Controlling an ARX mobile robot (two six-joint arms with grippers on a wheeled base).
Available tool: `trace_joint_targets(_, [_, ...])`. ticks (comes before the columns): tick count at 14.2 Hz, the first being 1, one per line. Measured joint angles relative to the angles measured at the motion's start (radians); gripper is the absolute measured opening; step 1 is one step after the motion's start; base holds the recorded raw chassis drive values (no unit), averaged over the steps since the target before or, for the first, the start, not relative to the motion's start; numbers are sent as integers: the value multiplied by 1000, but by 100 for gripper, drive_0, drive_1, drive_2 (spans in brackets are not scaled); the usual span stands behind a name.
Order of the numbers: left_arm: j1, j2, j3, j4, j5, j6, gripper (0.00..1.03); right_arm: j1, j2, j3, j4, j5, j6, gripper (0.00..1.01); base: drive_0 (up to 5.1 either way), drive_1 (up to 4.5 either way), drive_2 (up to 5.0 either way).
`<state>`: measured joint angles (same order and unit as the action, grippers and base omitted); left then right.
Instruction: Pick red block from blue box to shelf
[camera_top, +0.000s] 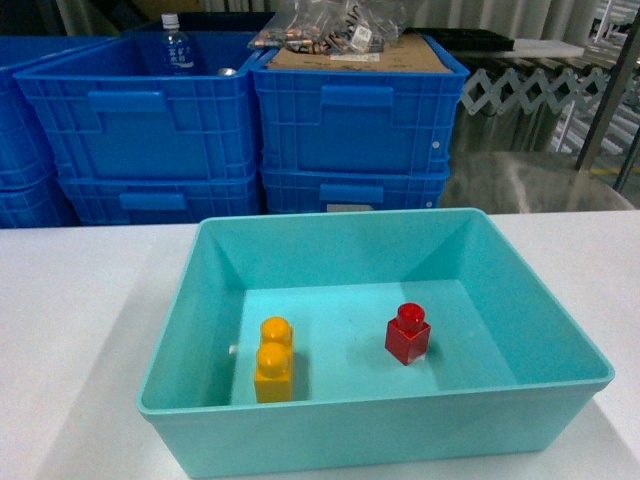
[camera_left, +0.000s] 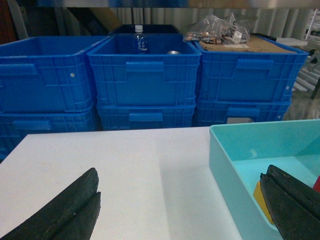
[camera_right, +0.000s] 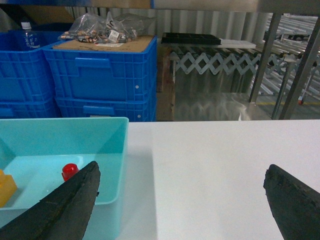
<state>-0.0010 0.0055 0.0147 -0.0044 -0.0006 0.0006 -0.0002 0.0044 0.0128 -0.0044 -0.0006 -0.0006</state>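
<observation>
Red block (camera_top: 407, 335) stands upright on the box (camera_top: 520, 300) floor, right of centre, well apart from the yellow brick (camera_top: 273, 360) on its left. Right gripper (camera_right: 180, 200) spread wide, empty, over the table (camera_right: 225, 165) right of the box; left gripper (camera_left: 180, 205) likewise released. Use the right arm (nearer): descend vertically, straddle the block's flat sides below the stud, keep clear of the right wall.

Glossy red plastic block (camera_top: 407, 334); smooth, faintly sheened turquoise plastic box (camera_top: 370, 423); glossy yellow plastic brick (camera_top: 274, 360). Matt white tabletop (camera_top: 70, 330). Ribbed blue plastic crates (camera_top: 355, 125), upper frame. Matt brown cardboard (camera_top: 405, 52), crinkled clear plastic bags (camera_top: 335, 25). Matt black rubbery pads (camera_right: 65, 205).
</observation>
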Motion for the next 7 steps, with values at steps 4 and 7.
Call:
trace_joint_targets(4, [0,0,0,0,0,0,98,0,0,0,0,0,0,98,0,0,0])
trace_joint_targets(7, [0,0,0,0,0,0,98,0,0,0,0,0,0,98,0,0,0])
